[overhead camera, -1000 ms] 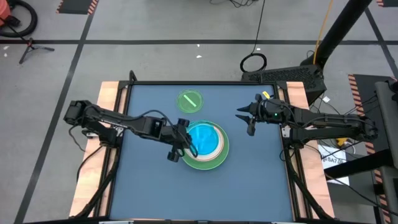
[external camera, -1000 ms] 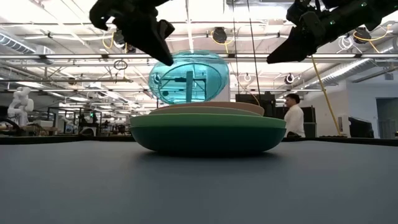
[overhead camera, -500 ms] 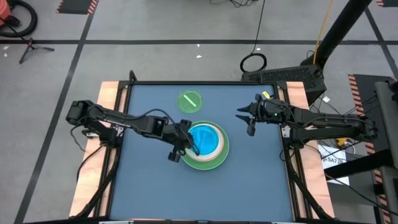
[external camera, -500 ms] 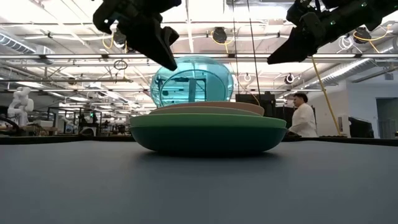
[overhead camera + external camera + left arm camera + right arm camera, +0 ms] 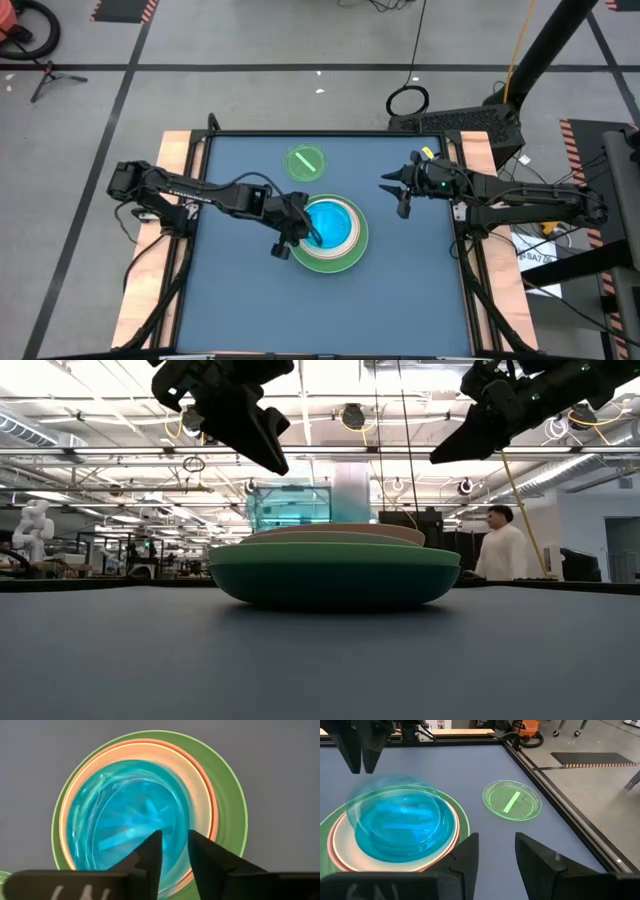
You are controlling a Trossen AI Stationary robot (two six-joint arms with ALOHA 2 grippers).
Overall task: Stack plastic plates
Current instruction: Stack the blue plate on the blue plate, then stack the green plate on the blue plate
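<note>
1. We see a stack of plastic plates [image 5: 328, 233] near the middle of the blue table [image 5: 240, 300]; its bottom plate is a large green one [image 5: 335, 572].
2. On that green plate sits a pink-rimmed plate [image 5: 207, 805], and on top lies a translucent cyan plate [image 5: 125, 820], blurred in the wrist views.
3. In the low view the cyan plate shows only as a faint tint above the stack.
4. The left gripper [image 5: 297, 222] hangs over the left edge of the stack, just above the cyan plate.
5. Its fingers [image 5: 150, 852] stand a little apart with nothing between them, so the grip is let go.
6. A small translucent lime plate [image 5: 306, 162] lies alone on the table, on the far side of the stack and apart from it.
7. The right gripper [image 5: 398, 190] waits in the air to the right of the stack, its fingers [image 5: 465, 852] spread and holding nothing.
8. A person [image 5: 503, 545] stands in the room beyond the table.
</note>
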